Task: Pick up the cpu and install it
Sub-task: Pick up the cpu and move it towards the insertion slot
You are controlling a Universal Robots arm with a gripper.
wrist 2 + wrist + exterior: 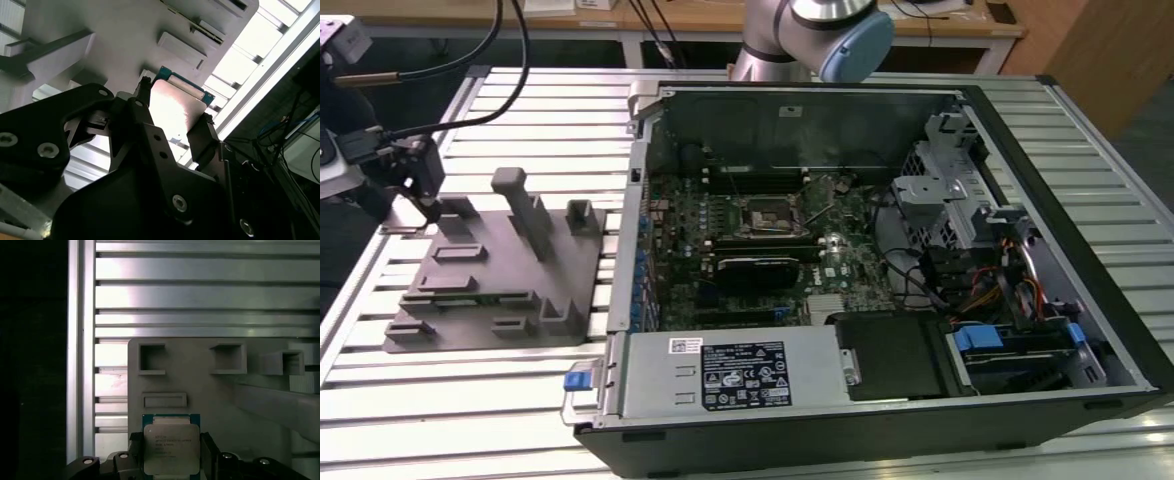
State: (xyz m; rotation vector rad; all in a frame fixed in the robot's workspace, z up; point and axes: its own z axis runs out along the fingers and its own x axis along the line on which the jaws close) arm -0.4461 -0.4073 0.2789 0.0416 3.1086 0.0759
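In both wrist views the cpu (pixel 171 449) (pixel 176 106), a small square chip with a pale silver top and a green rim, sits between my gripper's (pixel 171 452) (pixel 172 117) two black fingers (pixel 201 137). The fingers press against two opposite edges of it, so the gripper is shut on the chip. Below it lies the grey fixture (pixel 210 390) with its raised pockets. In the exterior view my gripper (pixel 447 212) hangs over the far corner of the grey fixture (pixel 494 280) at the exterior view's left. The silver-framed motherboard socket (pixel 765 215) lies inside the open computer case.
The open computer case (pixel 854 270) fills the middle and right of the slatted metal table (pixel 467 400). A black heatsink block (pixel 767 272), cables and drive bays sit inside it. Grey upright posts (pixel 520 200) rise from the fixture. Cables (pixel 480 90) trail from the arm at the exterior view's left.
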